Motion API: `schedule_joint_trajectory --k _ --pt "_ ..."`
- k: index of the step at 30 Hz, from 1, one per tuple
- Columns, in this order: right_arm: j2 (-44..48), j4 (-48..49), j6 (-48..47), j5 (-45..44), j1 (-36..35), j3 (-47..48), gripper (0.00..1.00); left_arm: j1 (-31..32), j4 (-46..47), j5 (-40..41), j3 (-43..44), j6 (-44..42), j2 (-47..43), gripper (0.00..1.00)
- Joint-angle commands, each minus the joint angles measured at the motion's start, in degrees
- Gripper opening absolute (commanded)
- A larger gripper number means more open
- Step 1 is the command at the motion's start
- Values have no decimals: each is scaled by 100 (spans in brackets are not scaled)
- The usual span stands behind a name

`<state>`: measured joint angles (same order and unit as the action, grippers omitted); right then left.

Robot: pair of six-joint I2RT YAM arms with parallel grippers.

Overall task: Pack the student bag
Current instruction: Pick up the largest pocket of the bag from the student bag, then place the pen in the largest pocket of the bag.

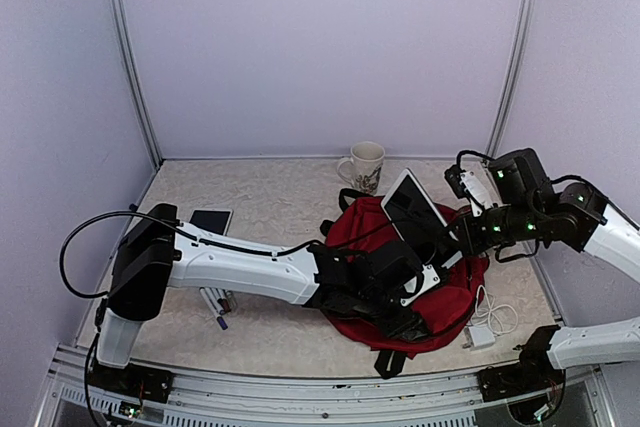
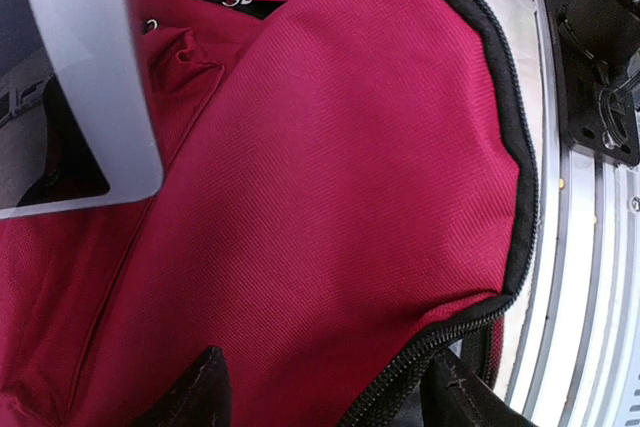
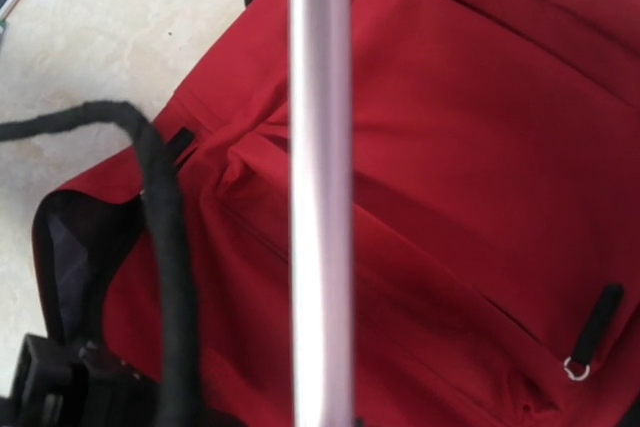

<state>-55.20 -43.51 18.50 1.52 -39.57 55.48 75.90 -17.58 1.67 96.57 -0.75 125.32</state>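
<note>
The student bag, dark red with black zippers, lies on the table at centre right. My left gripper is low over its near side. In the left wrist view its fingers stand apart, with smooth red fabric and the black zipper rim between them, so it is open. My right gripper is shut on a white-backed tablet and holds it tilted above the bag. The tablet shows edge-on in the right wrist view and at the upper left of the left wrist view.
A patterned mug stands at the back. A black phone and pens lie at the left under my left arm. A white charger with its cable lies right of the bag. A black cable hangs over the bag.
</note>
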Motion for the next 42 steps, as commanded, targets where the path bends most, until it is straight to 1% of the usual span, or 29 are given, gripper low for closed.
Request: schedule_joint_trajectory --k 1,3,6,10,11,12,13,15,16,17,19,21,25,30,33,36,37,40,42 --pt "77 693 -55 76 64 75 0 32 156 4 -109 -99 -289 63" --pt "95 681 -54 66 64 74 0 -63 78 258 -242 -76 -299 59" --pt "114 672 -52 72 72 72 0 -166 -318 530 -304 -83 -135 54" --pt "106 613 -28 67 81 81 0 -238 -157 577 -785 -104 -214 54" --pt "97 585 -12 61 81 88 0 -253 -150 619 -824 -94 -224 51" --pt "93 550 19 78 89 103 0 -258 -160 662 -836 -85 -233 46" --pt "82 510 47 110 98 124 0 -277 -149 696 -848 -71 -271 40" --pt "71 364 140 198 122 207 0 -325 -12 649 -922 -32 -402 22" --pt "77 250 182 207 125 284 0 -366 89 549 -988 15 -500 16" --pt "96 121 231 193 133 346 0 -437 197 440 -1044 80 -620 12" --pt "191 -135 331 181 143 502 0 -635 356 202 -1126 245 -808 10" --pt "335 -287 435 378 151 676 0 -845 445 126 -1141 373 -915 8" --pt "599 -487 727 1043 152 1005 0 -1270 554 245 -1104 585 -931 2" --pt "708 -853 743 1935 150 1185 0 -1763 636 246 -894 774 -844 2" --pt "847 -621 835 2772 152 993 0 -1900 613 266 -617 745 -780 2" --pt "944 -250 1091 3831 151 658 0 -1937 569 339 -345 717 -755 2" --pt "928 -267 1121 4020 148 537 0 -1942 550 330 -264 710 -748 2" --pt "888 -368 1169 4155 143 59 0 -1938 507 314 -26 693 -776 3" --pt "920 -165 1239 4316 141 -249 0 -1943 502 408 58 685 -804 3"
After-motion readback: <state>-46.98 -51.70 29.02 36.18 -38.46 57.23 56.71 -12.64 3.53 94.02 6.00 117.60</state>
